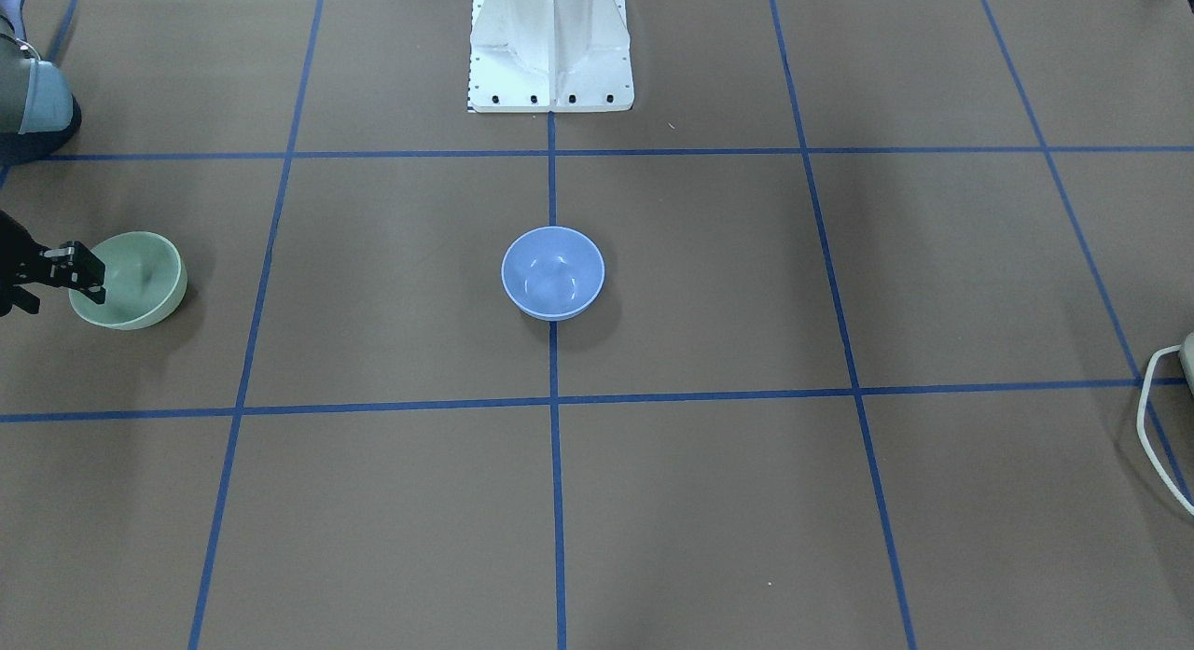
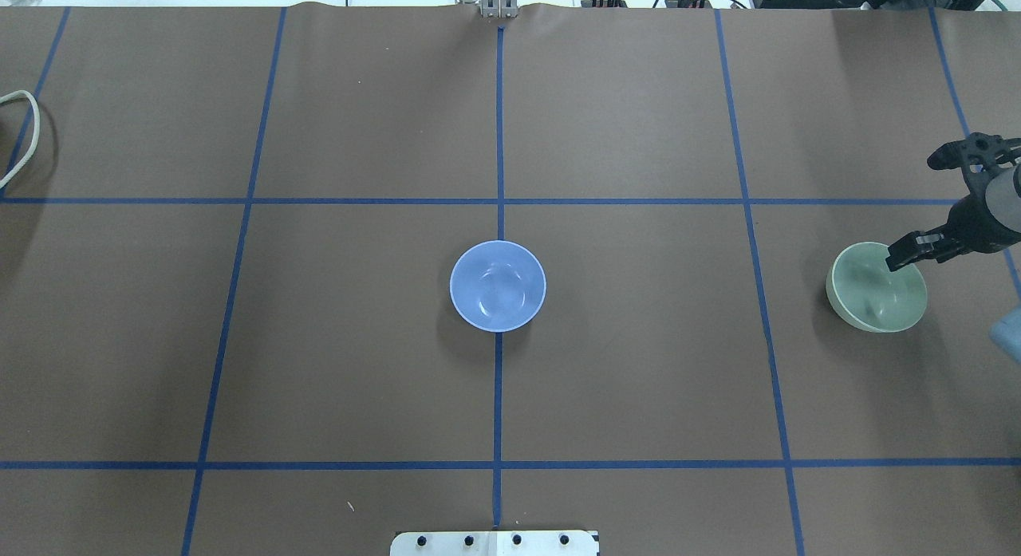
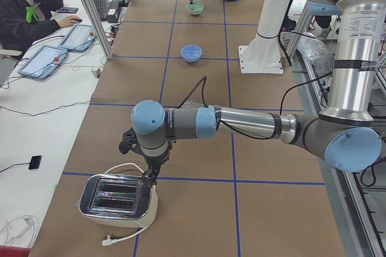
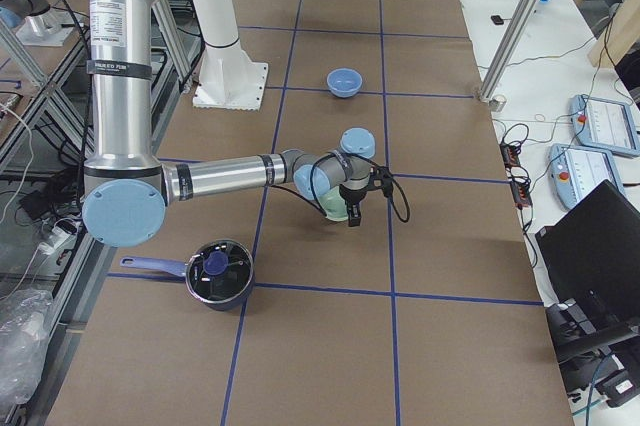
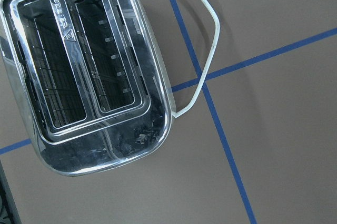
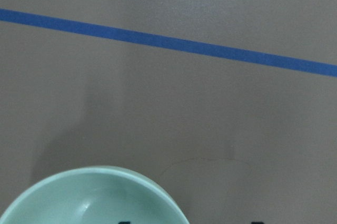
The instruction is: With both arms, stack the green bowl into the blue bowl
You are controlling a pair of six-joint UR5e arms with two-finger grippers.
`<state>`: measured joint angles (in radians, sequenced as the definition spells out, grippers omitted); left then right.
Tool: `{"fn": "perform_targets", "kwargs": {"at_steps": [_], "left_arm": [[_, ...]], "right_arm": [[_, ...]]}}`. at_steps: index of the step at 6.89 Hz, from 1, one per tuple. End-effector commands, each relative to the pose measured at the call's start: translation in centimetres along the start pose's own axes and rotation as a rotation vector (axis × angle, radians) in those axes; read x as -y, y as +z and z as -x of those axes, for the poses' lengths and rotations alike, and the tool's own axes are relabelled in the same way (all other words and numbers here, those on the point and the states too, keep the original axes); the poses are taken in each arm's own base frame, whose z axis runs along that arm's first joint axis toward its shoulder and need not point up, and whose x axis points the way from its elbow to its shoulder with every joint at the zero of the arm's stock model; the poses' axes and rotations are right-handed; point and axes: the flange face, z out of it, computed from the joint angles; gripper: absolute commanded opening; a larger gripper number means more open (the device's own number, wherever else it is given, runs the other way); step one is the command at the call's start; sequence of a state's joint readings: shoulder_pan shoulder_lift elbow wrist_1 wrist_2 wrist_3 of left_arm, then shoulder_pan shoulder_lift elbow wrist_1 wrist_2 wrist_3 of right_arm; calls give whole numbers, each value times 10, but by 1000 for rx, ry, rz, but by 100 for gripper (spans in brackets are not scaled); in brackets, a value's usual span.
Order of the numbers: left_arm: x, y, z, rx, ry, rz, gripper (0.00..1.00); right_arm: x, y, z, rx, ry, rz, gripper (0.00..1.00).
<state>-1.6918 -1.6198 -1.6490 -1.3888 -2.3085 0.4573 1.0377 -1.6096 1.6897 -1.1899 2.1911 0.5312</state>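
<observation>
Contact is not yet made. The right gripper points down at the near-side rim of the small, round, pale mint-green plastic bowl. In the right wrist view its jaws show only as two dark tips at the bottom edge. They stand apart, seemingly one inside the wall and one outside, so nothing is clasped.

Handling, as judged:
- The green bowl looks light, stiff and thin-walled.
- Its glossy surface is likely slippery, so a pinch across the rim is the only practical hold.
- A grip on one side will let the bowl hang tilted, which calls for a firm closure and a slow lift.
- Breakage risk appears low.

Whether the bowl sits flat or slightly tipped cannot be settled from these views.

Position: the green bowl is on the brown paper-covered table, far out on the robot's right. It is well apart from the small, round, periwinkle-blue plastic bowl. That bowl stands upright and empty at mid-table on the centre line of blue tape, in front of the white pedestal.

Pose: the right arm is stretched low and nearly level, with its wrist bent down over the bowl. The left arm is extended the opposite way. The left gripper hangs just above a chrome two-slot toaster with a white cord. Its jaw state cannot be told.
</observation>
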Motion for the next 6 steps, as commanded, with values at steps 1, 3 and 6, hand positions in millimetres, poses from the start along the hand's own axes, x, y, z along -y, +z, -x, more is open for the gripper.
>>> {"fn": "perform_targets", "kwargs": {"at_steps": [1, 3, 6], "left_arm": [[-7, 6, 1, -6, -5, 5, 99], [-12, 10, 3, -11, -13, 12, 99], [-20, 16, 5, -19, -28, 24, 99]], "right_arm": [[-6, 3, -3, 2, 3, 11, 0], [-10, 11, 3, 0, -8, 26, 0], [-7, -2, 19, 26, -27, 8, 0]]}}
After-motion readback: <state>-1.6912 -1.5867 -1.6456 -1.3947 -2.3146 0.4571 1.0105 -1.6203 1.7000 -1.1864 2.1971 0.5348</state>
